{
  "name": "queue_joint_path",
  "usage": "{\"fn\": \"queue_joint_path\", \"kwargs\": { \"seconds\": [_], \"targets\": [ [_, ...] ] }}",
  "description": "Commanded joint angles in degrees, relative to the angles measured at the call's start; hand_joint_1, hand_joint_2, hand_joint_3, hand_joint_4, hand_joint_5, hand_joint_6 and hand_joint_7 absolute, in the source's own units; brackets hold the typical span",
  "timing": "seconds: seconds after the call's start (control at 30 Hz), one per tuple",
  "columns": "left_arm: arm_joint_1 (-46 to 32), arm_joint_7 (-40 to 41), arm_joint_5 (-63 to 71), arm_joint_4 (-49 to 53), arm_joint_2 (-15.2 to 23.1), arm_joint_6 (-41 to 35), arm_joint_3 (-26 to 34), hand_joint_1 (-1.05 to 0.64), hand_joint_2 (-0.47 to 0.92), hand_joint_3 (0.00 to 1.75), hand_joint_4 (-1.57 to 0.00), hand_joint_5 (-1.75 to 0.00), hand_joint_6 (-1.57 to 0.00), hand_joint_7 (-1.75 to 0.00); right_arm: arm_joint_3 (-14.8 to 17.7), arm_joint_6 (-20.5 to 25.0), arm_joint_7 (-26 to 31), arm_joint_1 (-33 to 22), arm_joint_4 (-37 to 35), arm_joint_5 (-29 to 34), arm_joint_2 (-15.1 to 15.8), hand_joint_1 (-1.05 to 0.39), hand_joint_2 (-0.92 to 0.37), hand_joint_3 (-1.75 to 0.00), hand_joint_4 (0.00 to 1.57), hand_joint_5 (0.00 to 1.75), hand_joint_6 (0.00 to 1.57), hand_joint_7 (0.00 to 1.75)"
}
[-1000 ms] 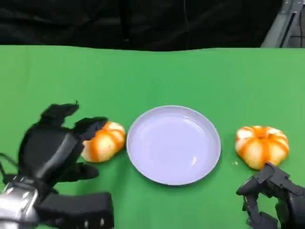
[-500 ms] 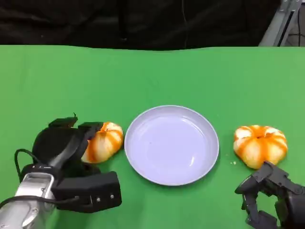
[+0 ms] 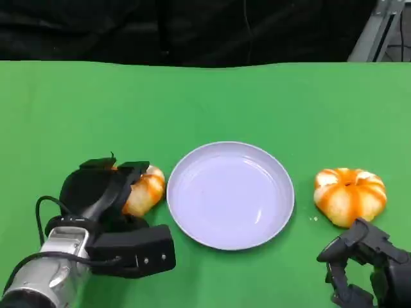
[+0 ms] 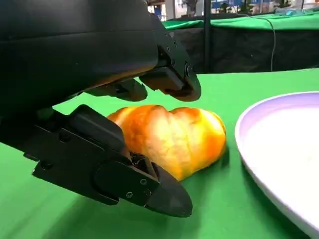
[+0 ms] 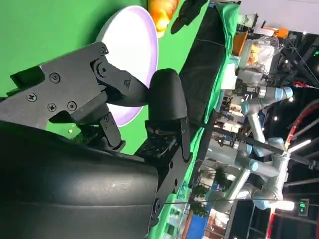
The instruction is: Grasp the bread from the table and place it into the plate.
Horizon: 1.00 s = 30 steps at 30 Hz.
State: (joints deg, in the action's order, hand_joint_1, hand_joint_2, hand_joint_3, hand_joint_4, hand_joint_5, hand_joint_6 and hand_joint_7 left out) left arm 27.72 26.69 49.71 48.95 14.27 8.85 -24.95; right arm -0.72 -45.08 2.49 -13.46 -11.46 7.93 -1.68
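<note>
Reaching over the bread [image 3: 146, 190] with my left hand [image 3: 103, 192], I have fingers [image 4: 169, 79] above it and my thumb [image 4: 124, 174] beside it, not yet closed on it. It lies on the green table [image 3: 212, 102] just left of the plate [image 3: 230, 194]. A second bread [image 3: 350, 196] sits right of the plate, my right hand [image 3: 363, 266] near it, fingers curled, holding nothing

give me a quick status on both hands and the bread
Left hand over left bread, fingers straddling it, grip unconfirmed. Right hand idle near right bread. Plate empty, path clear.
</note>
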Motion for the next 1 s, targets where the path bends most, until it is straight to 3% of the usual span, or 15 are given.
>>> {"fn": "queue_joint_path", "kwargs": {
  "seconds": [0.03,0.1,0.23,0.63,0.93,1.0],
  "targets": [
    [1.2,1.8,-1.1,2.0,0.5,0.6,-0.8,-0.88,0.91,0.00,-0.46,-0.03,-0.54,-0.01,0.1,0.1,0.4,-0.4,0.7,-0.4,0.4,-0.12,-0.67,-0.93,0.80,1.75,0.72,1.52],
    [1.4,2.0,-1.3,2.3,0.6,0.7,-1.1,-0.88,0.91,0.00,-0.46,-0.03,-0.54,-0.01,0.1,0.1,0.4,-0.4,0.7,-0.4,0.4,-0.12,-0.67,-0.93,0.80,1.75,0.72,1.52],
    [2.6,1.2,-1.6,4.8,1.3,1.8,-2.2,-0.59,0.88,0.00,-0.60,-0.04,-0.63,-0.02,0.1,0.0,0.1,-0.5,0.7,-0.9,0.5,-0.12,-0.67,-0.93,0.80,1.75,0.72,1.52],
    [3.8,0.8,-3.3,7.0,1.4,2.1,-2.9,-0.61,0.89,0.00,-0.60,-0.01,-0.63,0.00,0.2,0.0,0.3,-0.3,0.5,-1.1,0.3,-0.12,-0.67,-0.93,0.80,1.75,0.73,1.52],
    [6.3,11.0,-1.7,16.4,-1.4,2.4,-5.7,-0.65,0.83,0.00,-0.60,-0.01,-0.65,-0.01,0.4,-1.9,0.0,-0.1,-0.8,-1.2,0.8,-0.12,-0.68,-0.93,0.80,1.75,0.72,1.51],
    [6.2,14.2,-1.7,17.9,-2.0,3.3,-6.3,-0.49,0.78,0.00,-0.64,-0.03,-0.67,-0.01,0.4,-1.8,0.2,-0.2,-0.5,-0.8,0.7,-0.13,-0.67,-0.93,0.80,1.75,0.72,1.51]
  ]
}}
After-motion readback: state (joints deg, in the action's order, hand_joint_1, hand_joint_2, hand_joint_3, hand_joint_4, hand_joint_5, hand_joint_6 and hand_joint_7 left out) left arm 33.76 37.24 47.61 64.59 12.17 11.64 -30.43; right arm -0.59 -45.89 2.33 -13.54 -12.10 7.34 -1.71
